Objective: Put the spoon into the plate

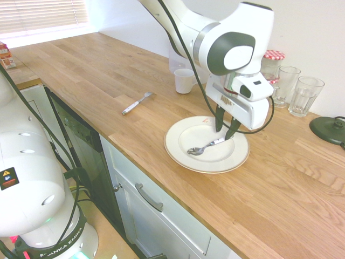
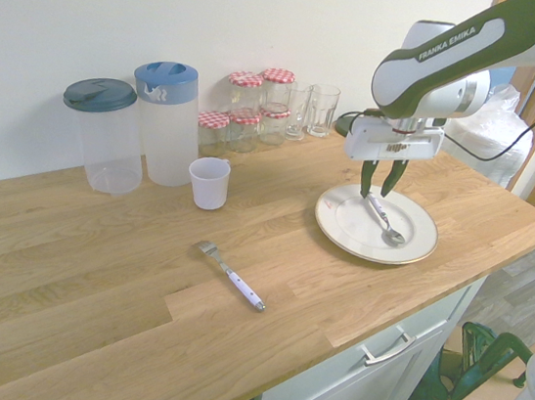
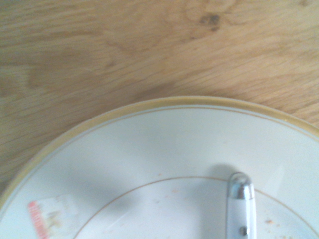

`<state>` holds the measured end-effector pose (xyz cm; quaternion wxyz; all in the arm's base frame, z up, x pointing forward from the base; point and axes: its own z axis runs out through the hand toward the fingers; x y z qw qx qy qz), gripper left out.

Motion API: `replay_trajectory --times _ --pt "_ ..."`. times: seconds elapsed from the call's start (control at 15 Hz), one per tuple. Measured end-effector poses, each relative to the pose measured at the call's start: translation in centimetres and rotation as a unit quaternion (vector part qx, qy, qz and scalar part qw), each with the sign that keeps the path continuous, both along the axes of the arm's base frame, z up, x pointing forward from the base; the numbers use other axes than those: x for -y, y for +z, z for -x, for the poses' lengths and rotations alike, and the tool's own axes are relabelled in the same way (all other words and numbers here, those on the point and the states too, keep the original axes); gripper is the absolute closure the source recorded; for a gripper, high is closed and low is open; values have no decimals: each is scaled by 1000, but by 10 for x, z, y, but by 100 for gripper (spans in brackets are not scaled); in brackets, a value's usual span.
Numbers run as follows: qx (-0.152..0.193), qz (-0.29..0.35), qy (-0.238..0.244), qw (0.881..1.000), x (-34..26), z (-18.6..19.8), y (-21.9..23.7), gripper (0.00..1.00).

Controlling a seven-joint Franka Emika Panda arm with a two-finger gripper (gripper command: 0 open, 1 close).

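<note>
Spoon (image 1: 204,148) lies in the plate (image 1: 178,148) — handle end between the fingers. Gripper (image 1: 226,129) parted, points straight down — holding nothing

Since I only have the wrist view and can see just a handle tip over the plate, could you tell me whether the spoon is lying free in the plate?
Observer: Yes, the spoon lies wholly inside the plate, with its bowl toward the counter's front edge.
Operator: Thank you. Are the fingers off it?
Observer: The gripper hangs just above the handle end with its fingers apart, and it does not appear to grip the spoon.
Operator: Is anything else nearby that I can't see?
Observer: A second utensil with a whitish handle lies on the counter, apart from the plate, and a white cup stands further back.
</note>
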<state>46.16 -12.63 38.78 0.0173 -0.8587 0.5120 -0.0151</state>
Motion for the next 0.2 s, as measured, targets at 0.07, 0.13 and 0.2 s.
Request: replay_trajectory --times 0.07,0.13,0.2 --pt "2 0 17 1000 -16 3 16 0" --pt "3 0 40 999 -37 6 30 0" --pt "4 -1 66 998 -64 11 39 0"
